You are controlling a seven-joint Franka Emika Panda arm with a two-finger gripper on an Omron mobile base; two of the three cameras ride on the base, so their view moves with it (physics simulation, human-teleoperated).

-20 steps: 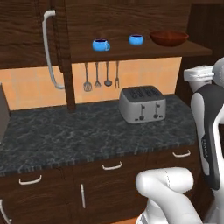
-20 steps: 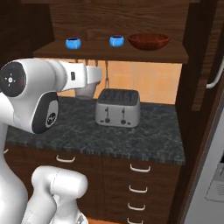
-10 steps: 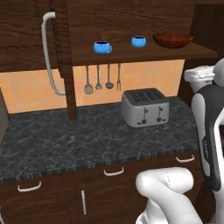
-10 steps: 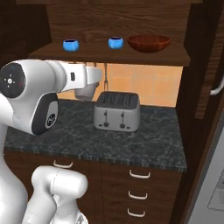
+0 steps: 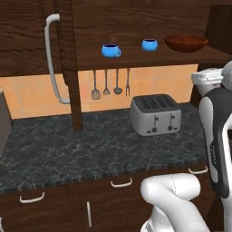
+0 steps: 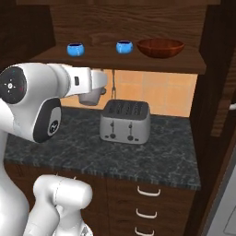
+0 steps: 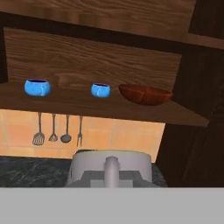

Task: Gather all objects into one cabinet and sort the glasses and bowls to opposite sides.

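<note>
Your cabinet (image 5: 41,41) fills the upper centre and right of the left base view, door edge-on. On its open shelf (image 7: 109,107), upper centre, the bowl (image 7: 145,94) sits rightmost, two blue cups (image 7: 37,87) left of it. Toaster (image 6: 125,121) rests on the tabletop (image 5: 77,145). Whether your tool is open, I cannot tell.

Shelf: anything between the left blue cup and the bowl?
Yes, in the hand view a second blue cup stands between the left cup and the bowl, close beside the bowl.
</note>
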